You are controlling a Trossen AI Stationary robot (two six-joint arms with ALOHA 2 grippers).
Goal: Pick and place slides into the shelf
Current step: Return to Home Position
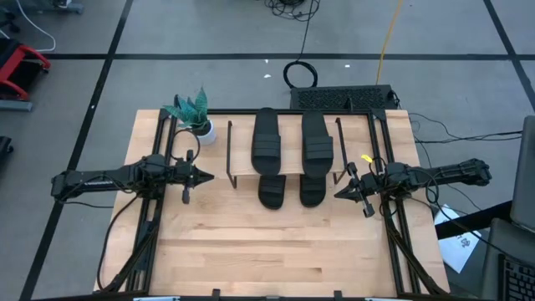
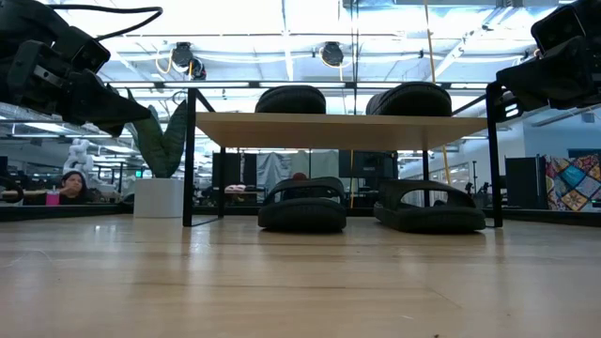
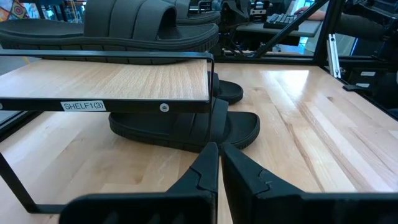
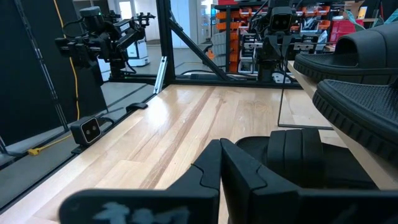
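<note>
The left hand (image 1: 206,176) hangs over the left part of the table (image 1: 276,251). Its fingers are pressed together on nothing, and its tips point right toward the shelf (image 1: 242,155), close to the left leg but clear of it. The right hand (image 1: 338,193) mirrors it on the right, also pinched closed and empty, just off the shelf's near right corner with no contact that I can see. In the low view both hands ride higher than the board.

Between them the shelf stands at the far middle of the table. The top slides (image 1: 267,138) lie side by side on the light board, lengthwise from near to far. The lower slides (image 1: 272,191) sit on the table under the board, their near ends poking out past its near edge. A potted plant (image 1: 194,113) stands at the far left, beside the shelf.

All four slides look stowed, so I judge the placing finished.

The slides look like light, matte rubber, probably bendy in the sole and grippy rather than slick, and not fragile. If one needs moving, pinching the wide strap at its middle should hold best. Gripping a sole edge at the exposed near end would likely let it droop and drag on the wire legs.
</note>
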